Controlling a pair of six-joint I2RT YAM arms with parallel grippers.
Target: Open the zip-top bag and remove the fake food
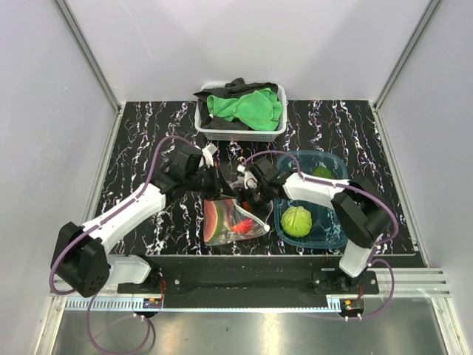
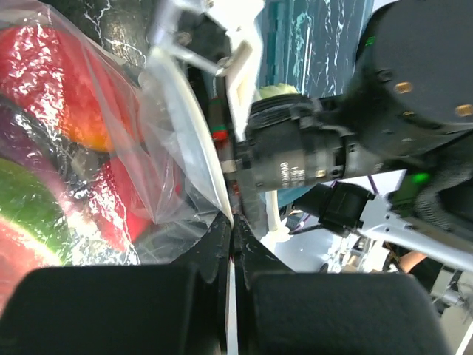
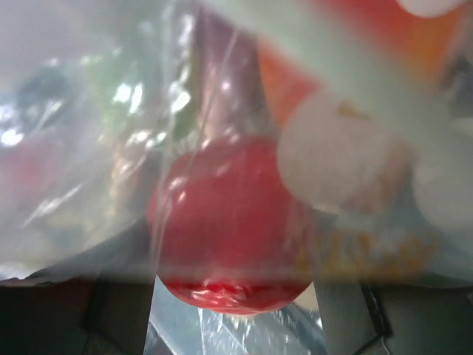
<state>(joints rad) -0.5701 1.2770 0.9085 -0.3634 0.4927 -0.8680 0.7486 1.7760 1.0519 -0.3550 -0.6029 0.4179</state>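
Right wrist view blurs the zip-top bag (image 3: 81,170) and red fruit (image 3: 222,222).

Table (image 1: 148,133): black, veined with white marbling; at its far edge a white basket (image 1: 240,132) holds a bright green cloth (image 1: 247,107) over a black cloth (image 1: 236,87). Toward the right end of the near edge, a translucent teal tub (image 1: 336,166) contains a pale green leafy ball (image 1: 296,221) and a small yellow-green piece (image 1: 321,172). The bag (image 1: 255,228) is clear with whitish dots, showing a red watermelon slice (image 1: 214,222) with green rind, a glossy red round fruit (image 3: 222,214) and orange patches; the arms (image 1: 126,214) are white and black with purple cables (image 1: 270,153).
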